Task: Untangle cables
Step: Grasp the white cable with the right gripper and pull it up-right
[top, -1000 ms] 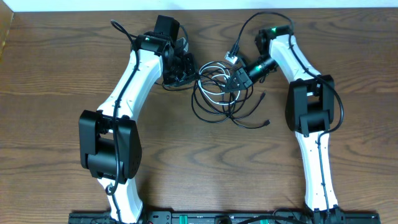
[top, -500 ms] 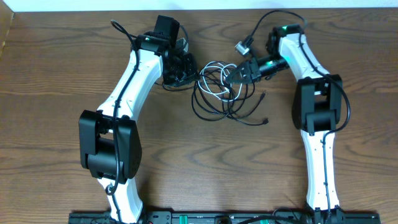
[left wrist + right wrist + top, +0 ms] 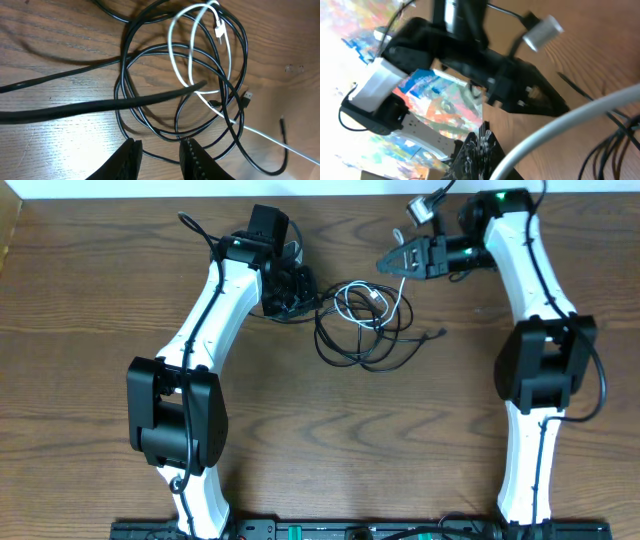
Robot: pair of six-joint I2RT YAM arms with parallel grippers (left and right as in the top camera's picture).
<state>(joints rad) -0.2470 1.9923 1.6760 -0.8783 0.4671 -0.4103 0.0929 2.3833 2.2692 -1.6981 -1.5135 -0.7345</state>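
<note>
The right hand (image 3: pixel 386 264), pinched shut on the white cable (image 3: pixel 169 40), could cinch the black cables (image 3: pixel 122 80) tighter by pulling, since the slightly spread left hand (image 3: pixel 161 146) seems to anchor nothing.

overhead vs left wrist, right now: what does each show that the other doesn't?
Overhead only: both arms, and the right gripper shut, up and to the right of the tangle, with the white cable leading toward it.
Left wrist only: the left gripper with fingers apart, plus plug detail: a white plug and a black plug.
Both: the black cables looped together with the white cable threaded through them.
</note>
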